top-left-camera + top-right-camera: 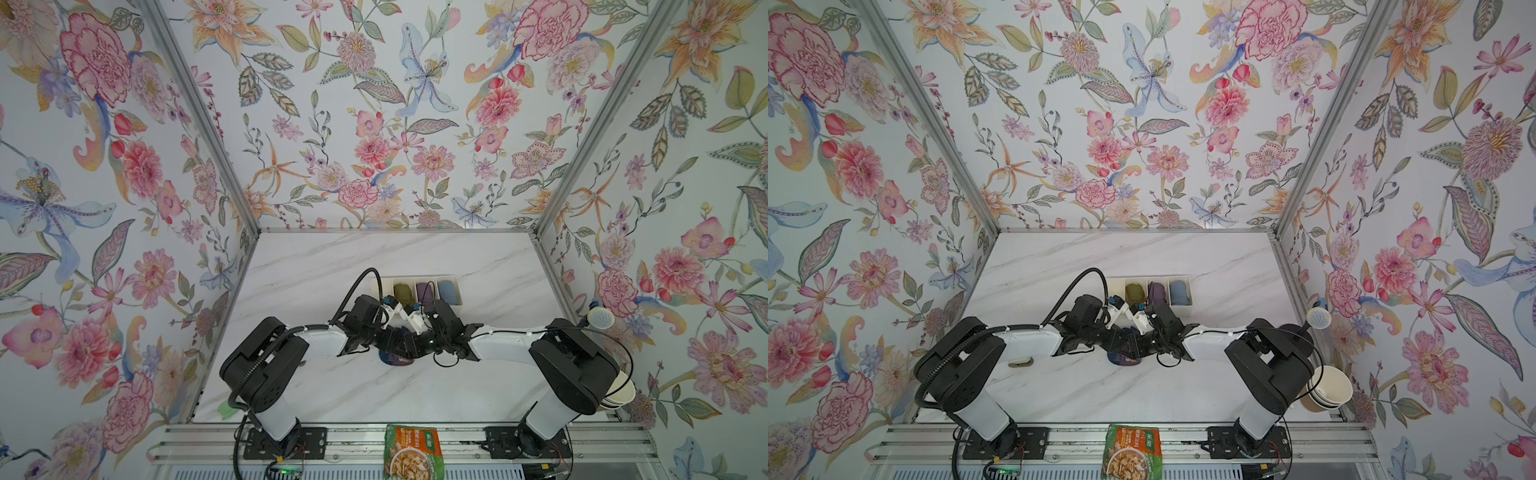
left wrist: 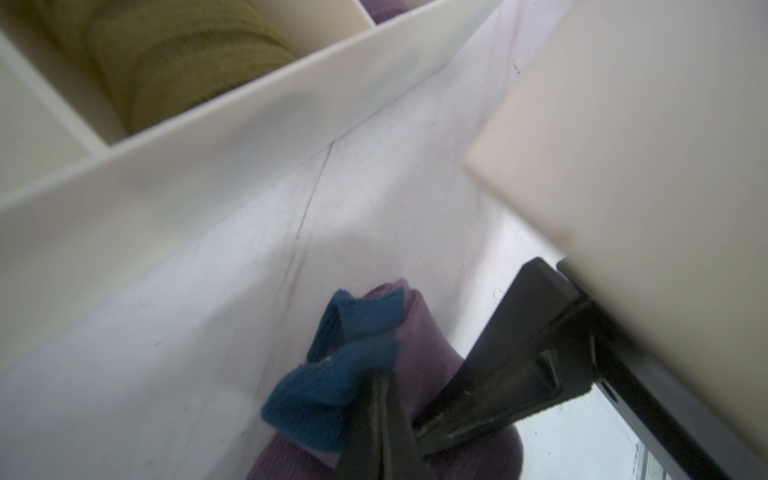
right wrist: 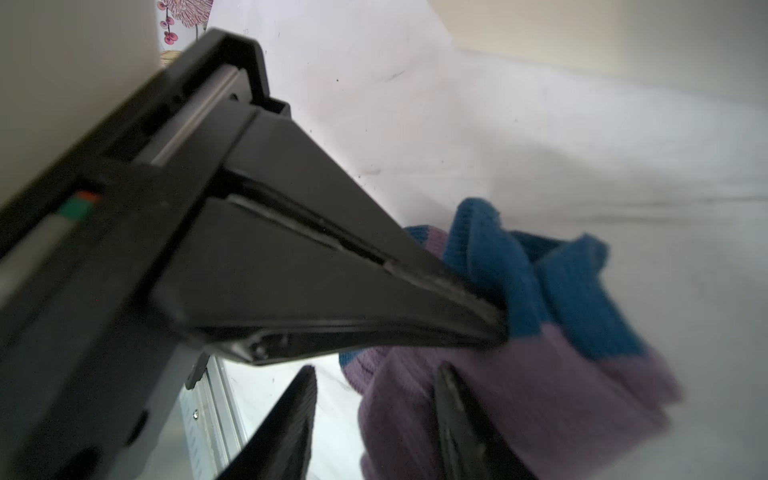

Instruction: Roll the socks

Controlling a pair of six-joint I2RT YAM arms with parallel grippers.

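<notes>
- Socks [image 3: 540,386]: purple, blue-ended, bunched on the bench [image 1: 316,266] just before the tray [image 1: 417,277].
- Left gripper [image 3: 500,328]: fingers closed on the blue end; right gripper [image 3: 376,370]: fingers apart, one against purple fabric.
- Step, apparently: securing the roll; next calls for steady tension while tucking.
- Tray holds olive roll [image 1: 402,293], purple roll [image 1: 424,292], blue roll [image 1: 448,291]; one compartment empty.

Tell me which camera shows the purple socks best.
The right wrist view: the socks fill it close up, their blue end pinched by the left end effector. The left wrist view shows less, partly behind that end effector. In both top views the arms hide all but a dark edge.
</notes>
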